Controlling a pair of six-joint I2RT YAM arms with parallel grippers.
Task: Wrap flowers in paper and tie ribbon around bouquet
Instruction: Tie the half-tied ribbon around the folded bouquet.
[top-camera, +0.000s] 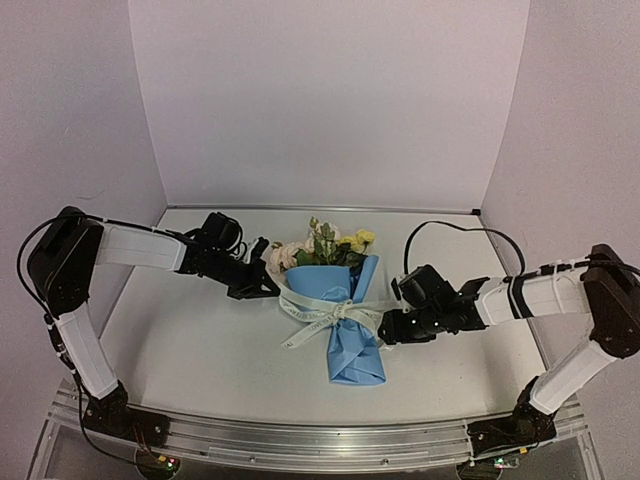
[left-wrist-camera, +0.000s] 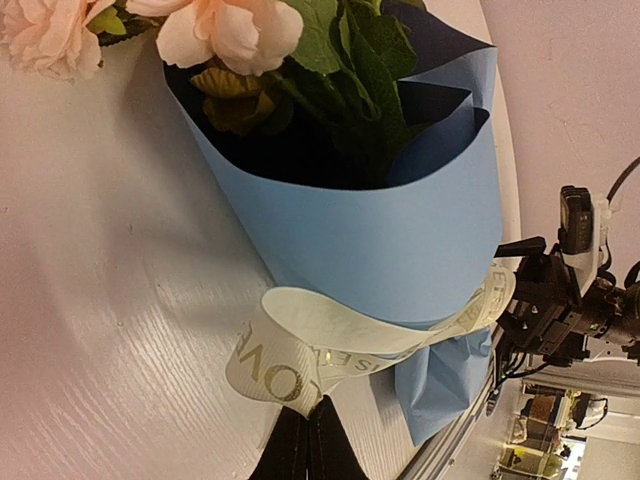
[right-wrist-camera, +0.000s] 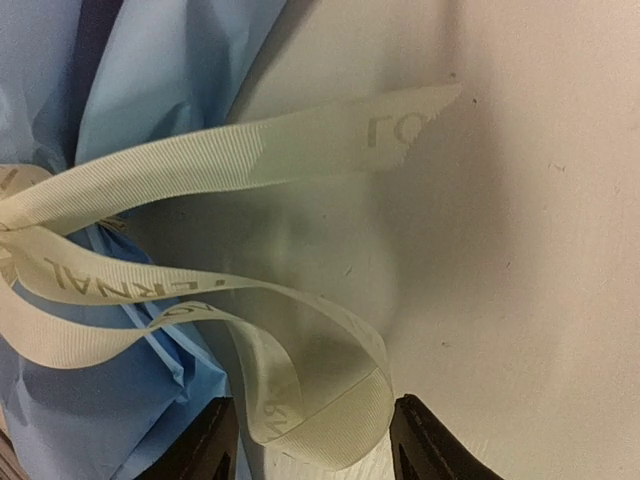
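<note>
Where the two arms reach inward over the white table (top-camera: 190, 340), the bouquet (top-camera: 345, 300) is laid flat between them. Its flowers (top-camera: 325, 248) are pointed toward the back wall, and the narrow end of the light-blue paper (top-camera: 355, 355) is turned toward the near edge. The paper is rolled into a cone around the stems, and the off-white ribbon (top-camera: 325, 312) is tied about its waist in a bow, with lettered loops and tails spread to both sides. The left gripper (top-camera: 268, 287) is held at the bouquet's left side; in its wrist view the dark fingers (left-wrist-camera: 325, 450) are pressed together, and a fold of the left bow loop is clamped at their tips. The right gripper (top-camera: 385, 335) is placed low at the bouquet's right side. Its fingers (right-wrist-camera: 208, 445) are parted, and the right bow loop is seen lying in the gap, gripped by neither. A ribbon tail is stretched over the bare table just beyond it.
</note>
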